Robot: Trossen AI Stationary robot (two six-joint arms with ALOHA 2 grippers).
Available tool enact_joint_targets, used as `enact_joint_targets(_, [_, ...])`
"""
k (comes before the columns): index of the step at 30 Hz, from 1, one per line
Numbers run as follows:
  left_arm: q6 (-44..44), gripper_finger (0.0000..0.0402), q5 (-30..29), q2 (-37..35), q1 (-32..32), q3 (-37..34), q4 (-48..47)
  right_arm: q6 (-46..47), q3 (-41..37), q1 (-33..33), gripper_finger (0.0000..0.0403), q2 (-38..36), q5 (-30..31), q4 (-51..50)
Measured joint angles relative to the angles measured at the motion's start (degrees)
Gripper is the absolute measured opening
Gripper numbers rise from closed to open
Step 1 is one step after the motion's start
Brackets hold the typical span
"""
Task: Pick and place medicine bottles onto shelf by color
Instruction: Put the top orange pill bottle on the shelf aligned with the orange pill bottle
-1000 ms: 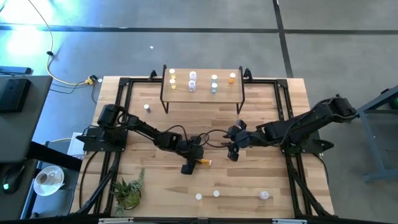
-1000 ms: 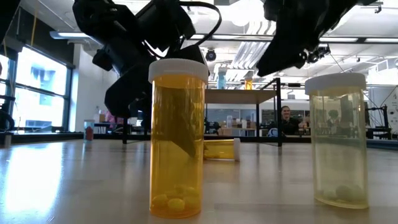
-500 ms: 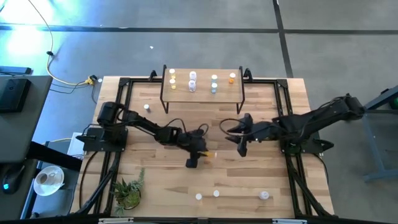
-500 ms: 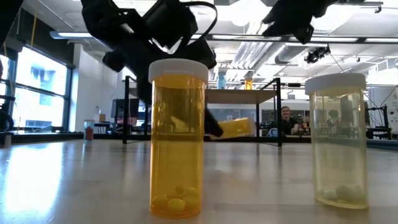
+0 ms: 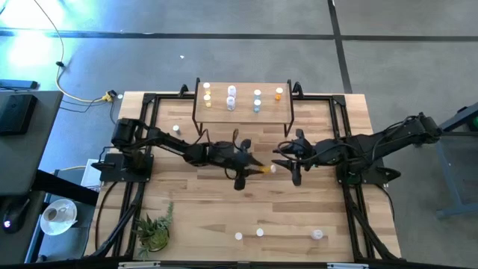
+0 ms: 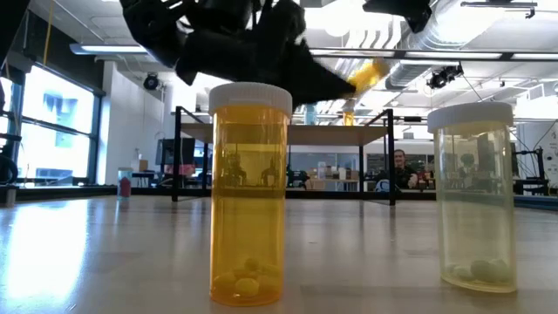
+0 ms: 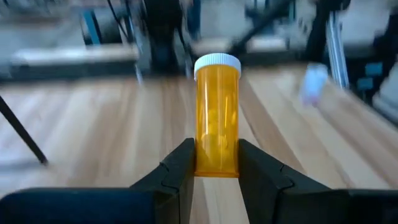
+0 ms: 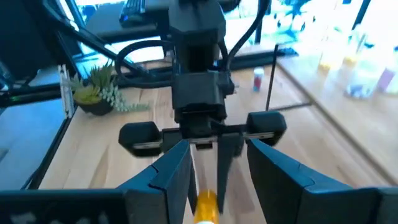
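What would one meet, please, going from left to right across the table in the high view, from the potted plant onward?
Potted plant → left gripper holding an orange bottle → right gripper → white-capped bottle near the table's front edge.

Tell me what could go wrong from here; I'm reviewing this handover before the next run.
1. The left gripper pinches only the base of the orange bottle, so the bottle could tilt or slip out.
2. The right gripper, open, faces it closely over mid-table; a misjudged approach could knock the bottle or bump the left gripper.
3. The shelf already holds bottles, so crowded placement might topple one.
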Motion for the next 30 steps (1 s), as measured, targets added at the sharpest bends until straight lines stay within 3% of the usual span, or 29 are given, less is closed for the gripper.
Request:
enact_joint_targets(7, [-1.1,0.0092,-1.3,0.0,1.5,0.0,13.0,-4.9,0.0,0.0,0.0160,-0.2,2.9,5.6])
enact_joint_targets(13, [-4.3,0.0092,-2.0,0.0,2.9,0.0,21.0,-7.0,0.0,-0.9,0.0194,-0.3,3.0,12.5])
enact_joint_targets(18, [-7.5,0.0092,-4.2,0.0,3.4,0.0,23.6,-7.0,0.0,-2.9,0.0213,-1.1,3.4,14.7])
enact_joint_targets(30, [-7.5,0.0092,-5.3,0.0,3.4,0.0,27.1,-3.5,0.0,-6.0,0.0213,-1.2,3.3,11.8])
